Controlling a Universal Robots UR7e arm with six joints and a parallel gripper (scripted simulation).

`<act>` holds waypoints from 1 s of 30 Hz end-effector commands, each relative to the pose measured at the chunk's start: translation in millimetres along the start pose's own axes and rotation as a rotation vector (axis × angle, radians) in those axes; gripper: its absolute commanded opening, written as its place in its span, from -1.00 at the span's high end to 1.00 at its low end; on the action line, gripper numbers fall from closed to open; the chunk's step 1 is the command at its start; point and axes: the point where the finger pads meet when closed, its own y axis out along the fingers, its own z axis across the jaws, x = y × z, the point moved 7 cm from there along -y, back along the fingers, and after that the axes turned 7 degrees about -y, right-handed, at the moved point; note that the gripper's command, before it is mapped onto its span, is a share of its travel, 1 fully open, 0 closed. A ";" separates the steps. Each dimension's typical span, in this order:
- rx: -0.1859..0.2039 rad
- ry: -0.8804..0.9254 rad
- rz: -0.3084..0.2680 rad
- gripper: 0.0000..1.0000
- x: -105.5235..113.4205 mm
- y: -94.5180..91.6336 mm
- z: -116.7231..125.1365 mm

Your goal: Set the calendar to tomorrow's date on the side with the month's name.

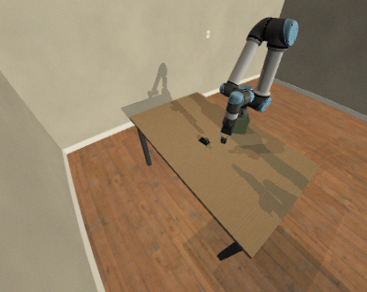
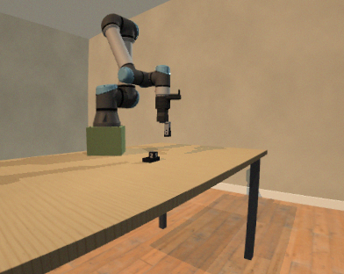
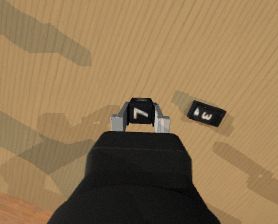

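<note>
My gripper (image 3: pixel 141 109) is shut on a black number cube (image 3: pixel 140 109) whose visible face shows a white 7. It holds the cube well above the table, as the exterior view shows (image 2: pixel 167 129). The black calendar tray (image 3: pixel 206 114) lies on the table to the right of the held cube in the wrist view, with a white 3 and a small mark showing on top. In the exterior view the tray (image 2: pixel 152 159) stands on the table below and to the left of the gripper, with one cube showing a white digit. The top view shows the tray (image 1: pixel 201 139) left of the gripper (image 1: pixel 224 138).
The arm stands on a green block (image 2: pixel 105 140) at the back of the long wooden table. The table's right edge (image 2: pixel 235 169) is near in the exterior view.
</note>
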 end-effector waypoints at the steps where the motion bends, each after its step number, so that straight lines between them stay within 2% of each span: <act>1: 0.000 0.011 0.001 -0.14 -0.4 -0.3 0.6; 15: 0.000 0.189 0.001 -0.14 -1.5 -0.4 7.6; 30: 0.000 0.609 0.001 -0.14 -1.3 -0.6 23.1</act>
